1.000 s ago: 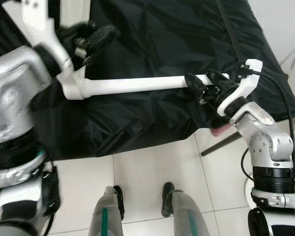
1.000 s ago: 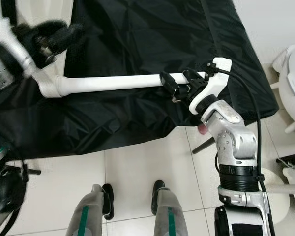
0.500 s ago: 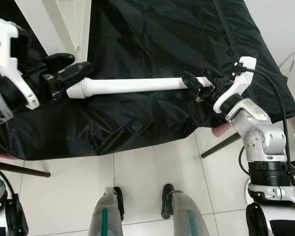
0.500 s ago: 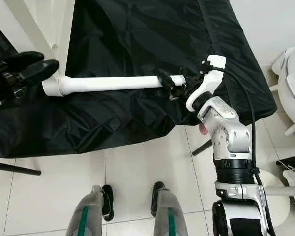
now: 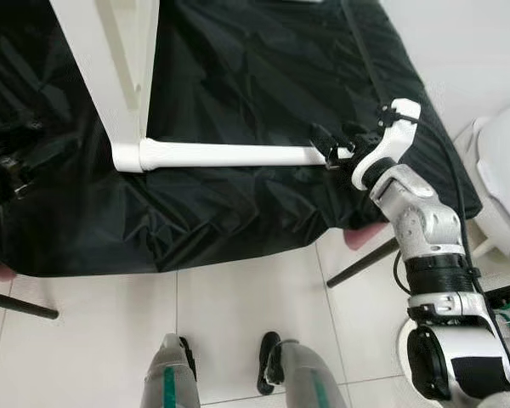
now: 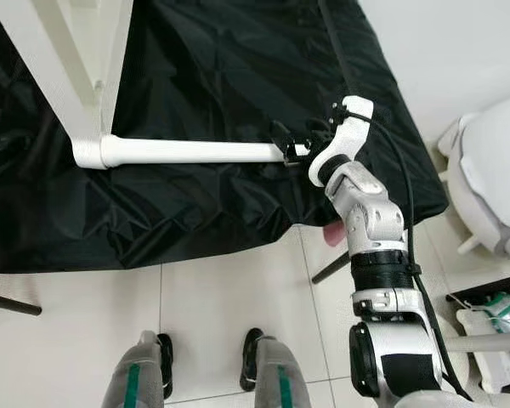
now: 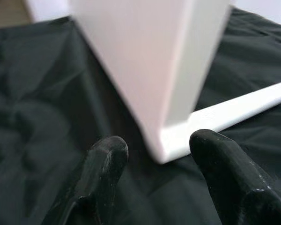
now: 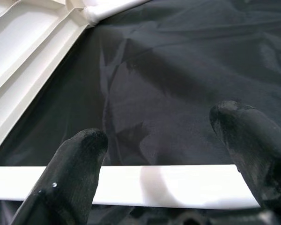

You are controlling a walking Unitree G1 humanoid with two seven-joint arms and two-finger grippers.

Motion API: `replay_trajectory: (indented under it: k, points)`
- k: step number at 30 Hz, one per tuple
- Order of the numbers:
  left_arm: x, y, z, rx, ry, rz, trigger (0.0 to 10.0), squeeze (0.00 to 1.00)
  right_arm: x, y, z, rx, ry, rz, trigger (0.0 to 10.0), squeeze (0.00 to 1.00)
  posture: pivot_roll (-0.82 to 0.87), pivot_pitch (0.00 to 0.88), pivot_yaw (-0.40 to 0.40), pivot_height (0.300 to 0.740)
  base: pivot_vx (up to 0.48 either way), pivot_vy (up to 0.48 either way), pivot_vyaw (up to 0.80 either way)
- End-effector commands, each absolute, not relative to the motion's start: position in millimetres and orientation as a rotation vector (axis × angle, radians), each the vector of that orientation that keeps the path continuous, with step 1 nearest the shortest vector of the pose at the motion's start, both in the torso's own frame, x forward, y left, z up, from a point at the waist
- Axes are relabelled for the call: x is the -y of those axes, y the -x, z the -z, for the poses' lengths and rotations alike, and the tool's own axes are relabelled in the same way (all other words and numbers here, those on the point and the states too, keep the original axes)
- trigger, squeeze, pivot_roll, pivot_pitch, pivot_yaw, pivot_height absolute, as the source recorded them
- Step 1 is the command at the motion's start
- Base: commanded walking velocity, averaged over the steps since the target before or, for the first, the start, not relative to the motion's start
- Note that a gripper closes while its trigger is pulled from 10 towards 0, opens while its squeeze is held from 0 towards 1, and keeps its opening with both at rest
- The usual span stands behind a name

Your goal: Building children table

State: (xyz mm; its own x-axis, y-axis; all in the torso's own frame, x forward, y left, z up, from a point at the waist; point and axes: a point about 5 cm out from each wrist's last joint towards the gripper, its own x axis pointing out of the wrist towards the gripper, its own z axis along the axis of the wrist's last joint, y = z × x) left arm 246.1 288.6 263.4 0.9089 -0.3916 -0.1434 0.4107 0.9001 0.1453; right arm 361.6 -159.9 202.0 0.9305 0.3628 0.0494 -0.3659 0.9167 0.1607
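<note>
White plastic table leg (image 5: 229, 155) lies across the black cloth (image 5: 255, 76), its far end joined to the white tabletop (image 5: 110, 68). Right gripper (image 8: 166, 157) spread wide, the leg's free end between its fingers, contact unclear. Left gripper (image 7: 159, 161) released, the corner joint just beyond its fingertips.

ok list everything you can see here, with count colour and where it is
table legs: two, white tubes, lying across the black cloth, each with one end at a corner of the panel
table panel: one, white, standing on the cloth at the robot's left
black cloth: one, draped over the work surface
dark rods: two, angled under the cloth's edges, over the floor
tiled floor: white, below
white rounded object: one, far right, unclear what it is
right claw: fingers open around one tube's free end
left claw: open, facing the panel's corner
robot's legs: two, grey with green stripes
</note>
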Motion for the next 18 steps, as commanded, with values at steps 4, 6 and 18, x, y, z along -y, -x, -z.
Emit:
replay_trajectory:
  k: [4, 6, 18]
  points:
    - [-292, -255, -247, -0.107, -0.150, 0.345, 10.0, 0.00, 161, -367, -199, 0.014, -0.178, -0.348, 10.0, 0.00, 0.13, 0.113, -0.097, 0.740, 0.000, 0.000, 0.00]
    - [-291, -261, -241, -0.114, -0.134, 0.320, 10.0, 0.00, 160, -368, -198, 0.021, -0.169, -0.333, 10.0, 0.00, 0.12, 0.106, -0.098, 0.740, 0.000, 0.000, 0.00]
    - [-275, -313, -217, -0.046, 0.022, 0.085, 10.0, 0.00, 166, -369, -191, 0.125, 0.028, -0.149, 10.0, 0.00, 0.08, 0.102, -0.088, 0.740, 0.000, 0.000, 0.00]
